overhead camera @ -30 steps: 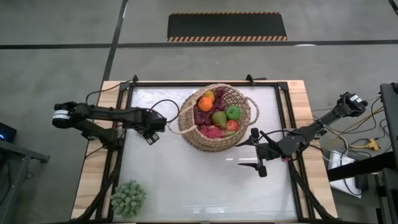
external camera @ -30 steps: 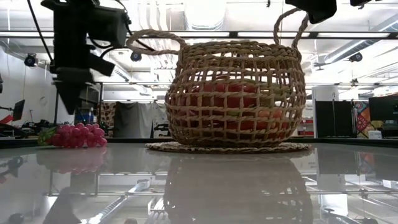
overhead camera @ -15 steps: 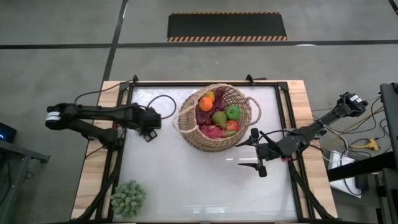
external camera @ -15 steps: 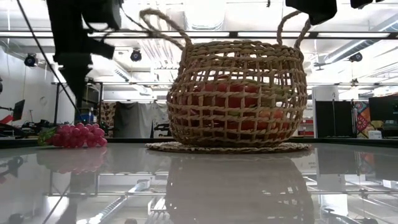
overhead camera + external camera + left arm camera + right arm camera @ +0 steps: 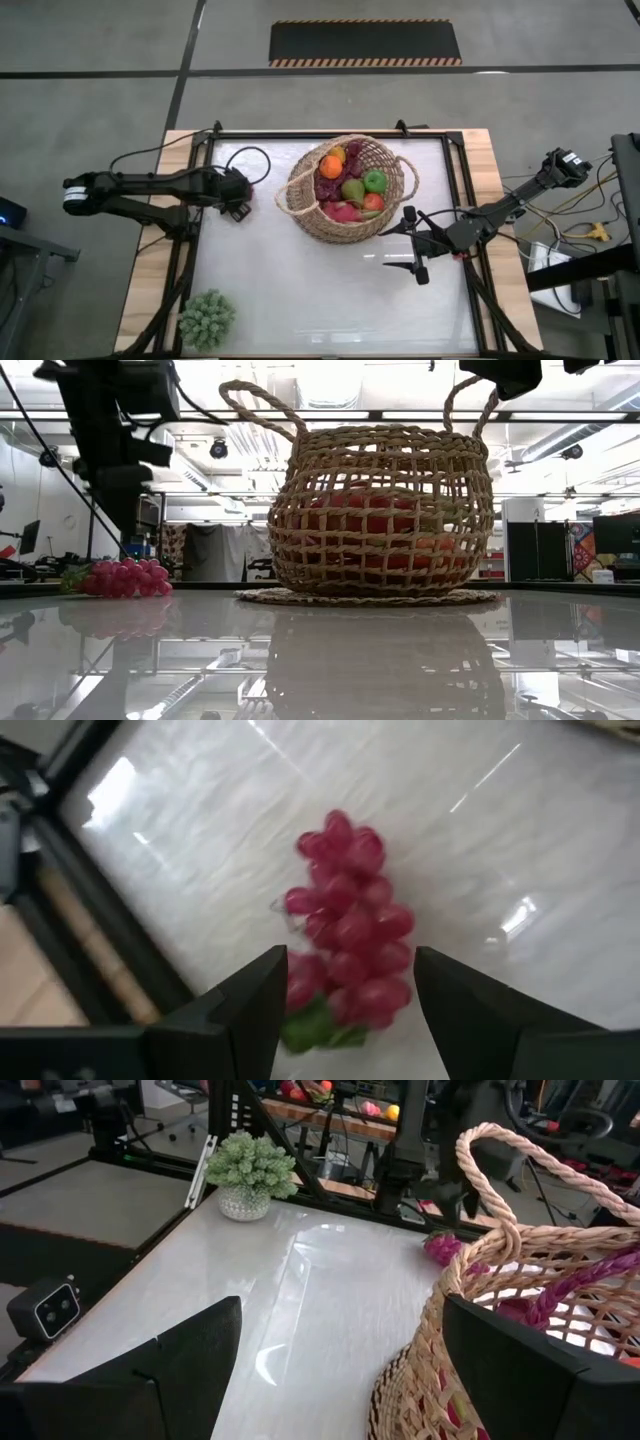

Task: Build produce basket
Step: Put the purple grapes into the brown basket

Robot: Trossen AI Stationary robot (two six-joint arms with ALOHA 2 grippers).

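Left tool (image 5: 345, 1010): drew back from basket (image 5: 345, 188), fingers spread and empty, grape bunch (image 5: 345, 940) lying on table (image 5: 300, 290) just ahead. Judged: one produce item outstanding. Right tool (image 5: 412, 245): spread, beside basket.

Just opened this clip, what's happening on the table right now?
The basket already holds most of the produce. One bunch of red grapes lies on the table outside it. The left gripper is above those grapes, fingers open on either side. The right gripper waits open beside the basket. A small potted plant sits at the table's corner.
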